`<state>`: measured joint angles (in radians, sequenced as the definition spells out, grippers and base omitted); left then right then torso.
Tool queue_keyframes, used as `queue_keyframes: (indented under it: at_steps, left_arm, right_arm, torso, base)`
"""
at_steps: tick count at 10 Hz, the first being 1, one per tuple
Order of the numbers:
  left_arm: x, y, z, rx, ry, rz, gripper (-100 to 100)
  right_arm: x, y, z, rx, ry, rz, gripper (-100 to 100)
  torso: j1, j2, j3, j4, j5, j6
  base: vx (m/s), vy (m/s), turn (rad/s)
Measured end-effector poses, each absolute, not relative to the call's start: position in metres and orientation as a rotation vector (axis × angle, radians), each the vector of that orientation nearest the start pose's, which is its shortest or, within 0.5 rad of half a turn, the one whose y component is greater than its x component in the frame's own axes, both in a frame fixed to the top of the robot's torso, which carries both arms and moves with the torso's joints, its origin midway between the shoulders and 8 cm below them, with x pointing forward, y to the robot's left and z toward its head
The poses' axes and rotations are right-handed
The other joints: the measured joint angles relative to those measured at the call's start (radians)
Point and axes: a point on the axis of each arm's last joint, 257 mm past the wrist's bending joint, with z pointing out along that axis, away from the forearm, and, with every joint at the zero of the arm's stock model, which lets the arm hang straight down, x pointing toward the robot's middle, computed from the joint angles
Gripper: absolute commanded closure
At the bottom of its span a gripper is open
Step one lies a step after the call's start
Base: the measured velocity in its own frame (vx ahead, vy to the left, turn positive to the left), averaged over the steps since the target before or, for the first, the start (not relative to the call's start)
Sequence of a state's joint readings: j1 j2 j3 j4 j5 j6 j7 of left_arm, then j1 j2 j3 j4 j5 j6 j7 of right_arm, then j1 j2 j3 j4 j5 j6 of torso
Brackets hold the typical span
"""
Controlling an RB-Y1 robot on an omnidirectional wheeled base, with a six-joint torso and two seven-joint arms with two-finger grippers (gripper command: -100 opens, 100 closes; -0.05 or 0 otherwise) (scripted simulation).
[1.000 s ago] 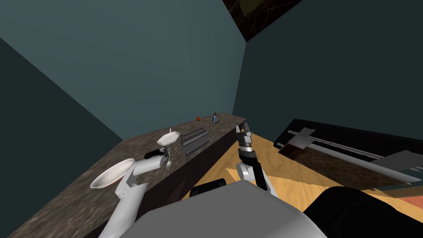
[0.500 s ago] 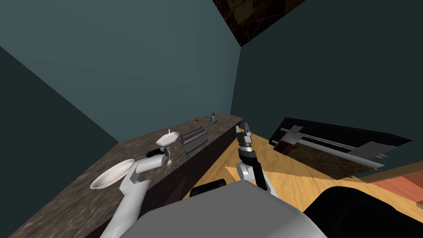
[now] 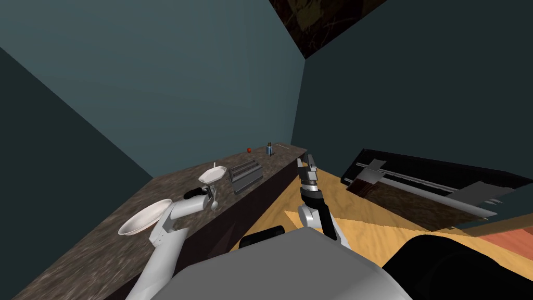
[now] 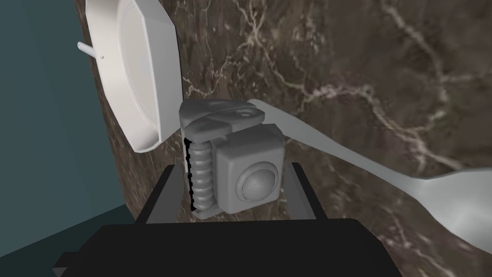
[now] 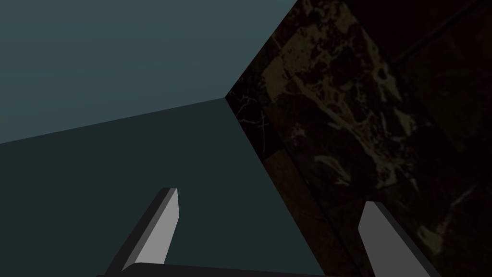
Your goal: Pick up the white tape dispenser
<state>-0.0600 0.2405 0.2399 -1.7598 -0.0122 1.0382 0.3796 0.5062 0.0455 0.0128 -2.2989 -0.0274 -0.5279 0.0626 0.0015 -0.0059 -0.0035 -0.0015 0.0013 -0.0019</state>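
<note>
The left gripper (image 3: pixel 211 196) is clenched on the grey tape dispenser (image 4: pixel 250 158), one finger flat on each side, likely so its squared body cannot twist. It is at my eleven o'clock on the marbled counter (image 4: pixel 360 72), over a spoon (image 4: pixel 365 158) and beside a white bowl (image 4: pixel 139 81). The right gripper (image 5: pixel 271 197) hangs spread at one o'clock, clear of the work.

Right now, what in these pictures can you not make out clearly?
Tape dispenser: near end hidden by the dark body of the left gripper, left wrist view.
Spoon: bowl cut off by that view's edge.
Octagonal white dish: rim cut off likewise.
Small red thing and small blue thing, far end of counter, head view: too small to identify.
</note>
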Motion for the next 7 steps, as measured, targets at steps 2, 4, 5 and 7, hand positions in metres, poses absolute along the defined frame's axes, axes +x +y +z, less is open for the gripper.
queue_keyframes:
  at_steps: [2, 4, 5, 7]
  left_arm:
    - [0.466, 0.423, -0.304, -2.032, 1.209, -0.619, 100]
    - [0.462, 0.416, -0.300, -2.020, 1.235, -0.632, 100]
    - [0.457, 0.411, -0.298, -2.011, 1.257, -0.642, 100]
    - [0.454, 0.407, -0.298, -2.003, 1.281, -0.646, 0]
  right_arm:
    - [0.334, -0.283, 0.036, 0.653, 0.542, 1.277, 0]
    - [0.334, -0.283, 0.036, 0.653, 0.542, 1.278, 0]
    - [0.334, -0.283, 0.036, 0.653, 0.542, 1.277, 0]
    - [0.334, -0.283, 0.036, 0.653, 0.542, 1.278, 0]
  torso:
    - [-0.002, -0.002, -0.001, 0.000, 0.000, 0.001]
    - [-0.003, -0.002, -0.001, 0.000, -0.001, 0.002]
    - [-0.004, -0.002, -0.001, 0.000, -0.001, 0.002]
    - [-0.002, -0.001, -0.001, 0.000, -0.001, 0.003]
  base:
    - [0.069, -0.045, 0.118]
    - [0.069, -0.053, 0.140]
    - [0.082, -0.062, 0.196]
    - [0.019, -0.018, 0.020]
